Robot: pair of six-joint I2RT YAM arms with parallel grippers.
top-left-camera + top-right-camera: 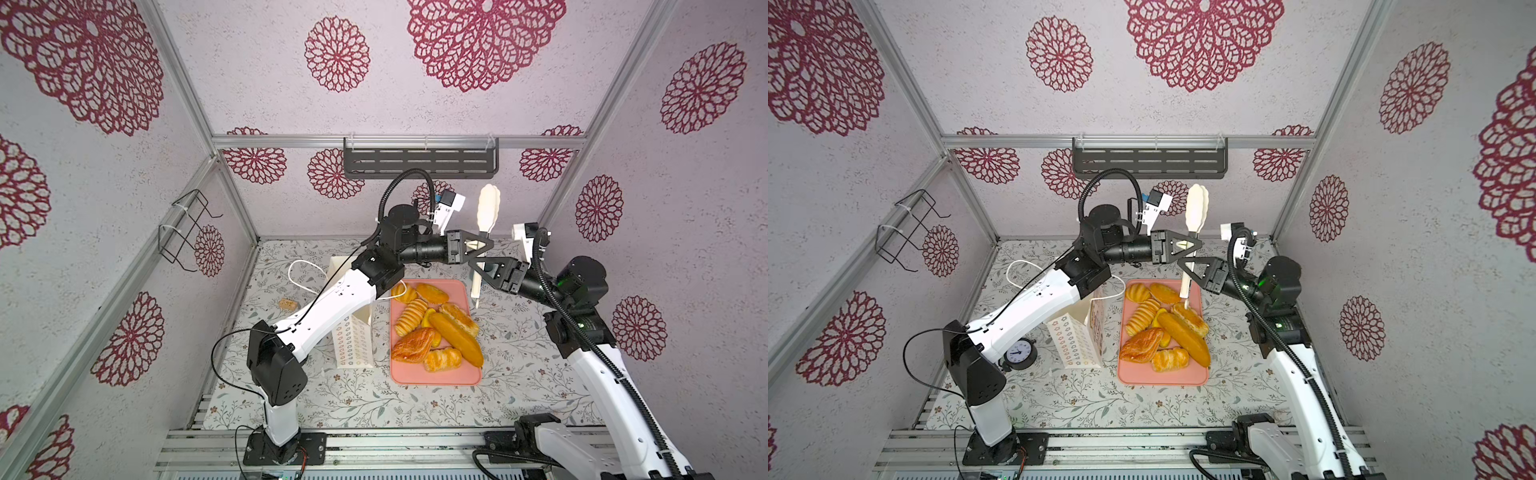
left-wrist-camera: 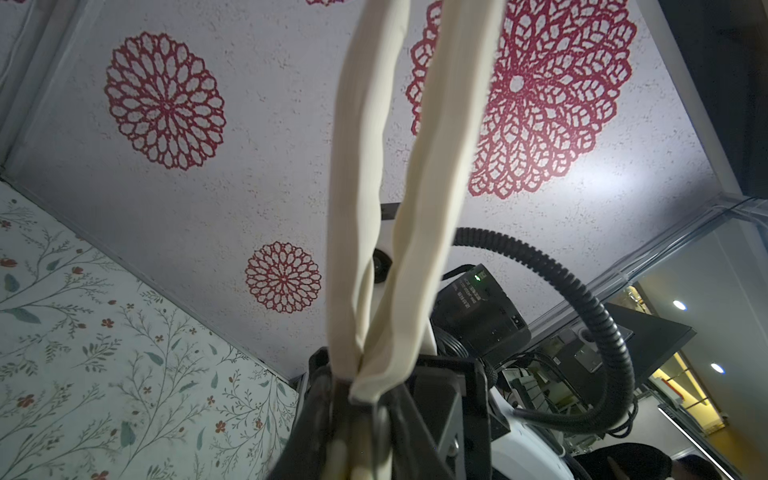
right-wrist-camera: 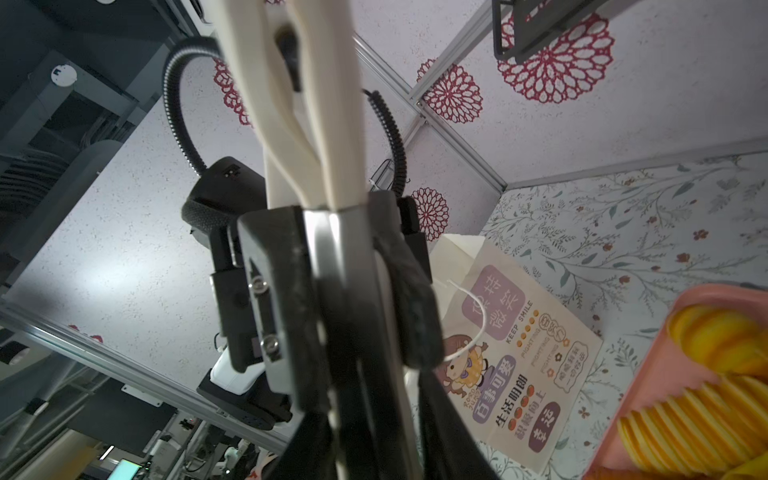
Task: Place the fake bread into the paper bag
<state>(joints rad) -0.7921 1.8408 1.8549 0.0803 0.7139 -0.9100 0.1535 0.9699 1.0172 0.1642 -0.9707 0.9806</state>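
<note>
Top views — glossy golden fake bread (image 1: 455,338)

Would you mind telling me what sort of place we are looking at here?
Most likely a robot test booth staged as a bakery counter: an aluminium frame holds wallpapered panels, two robot arms are bolted to a slotted rail, and a pink tray of toy breads sits on a floral tablecloth.
</note>
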